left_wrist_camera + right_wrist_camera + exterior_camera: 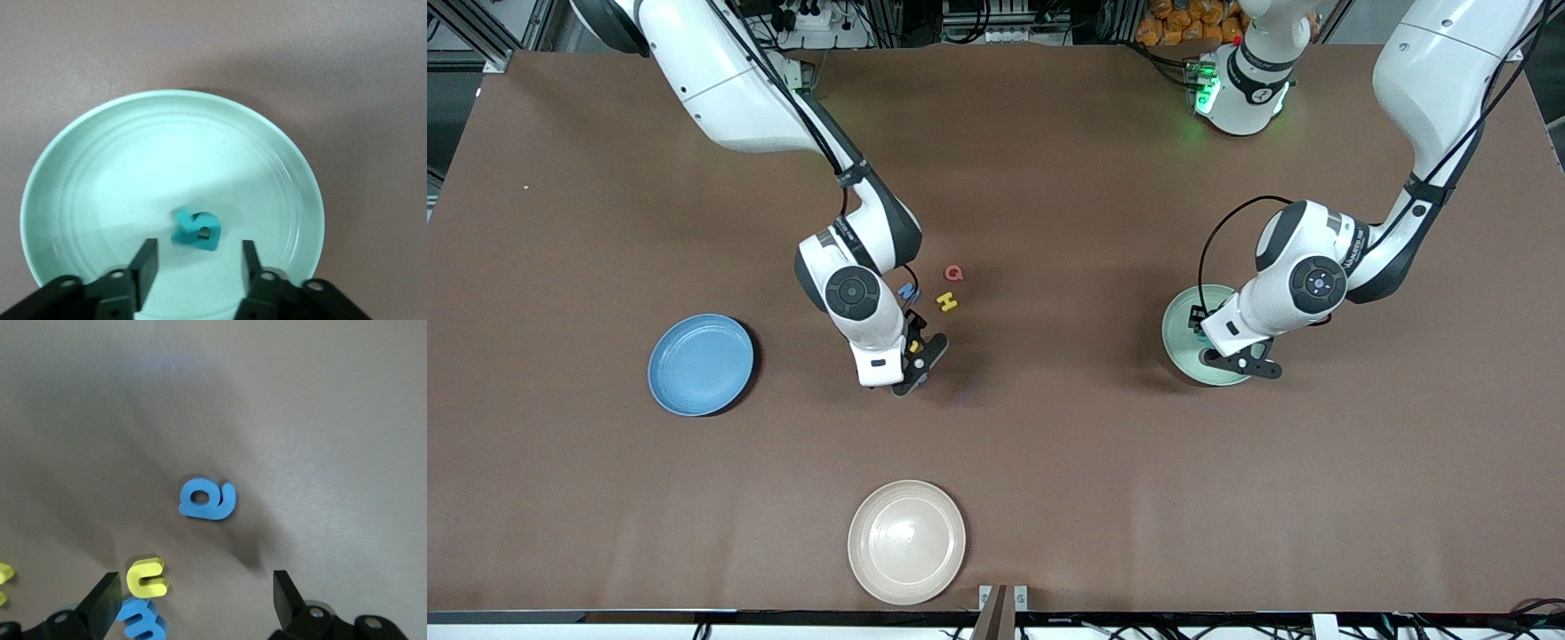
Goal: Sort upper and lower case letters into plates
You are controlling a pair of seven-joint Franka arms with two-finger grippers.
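Observation:
My left gripper (197, 263) hangs open low over the pale mint green plate (100, 173), at the left arm's end of the table (1181, 348). A teal letter (195, 230) lies in that plate just ahead of the fingers, touching neither. My right gripper (195, 597) is open over the table's middle (916, 360), above a blue letter (207, 499), a yellow c (147, 577) and a blue m (140, 620). A red letter (954, 273) and a yellow H (947, 302) lie beside the right hand. The blue plate (694, 369) holds nothing.
A cream-white round plate (907, 544) sits near the table's front edge. Another blue letter (909, 291) shows by the right arm's wrist. Part of a yellow letter (3, 577) shows at the edge of the right wrist view.

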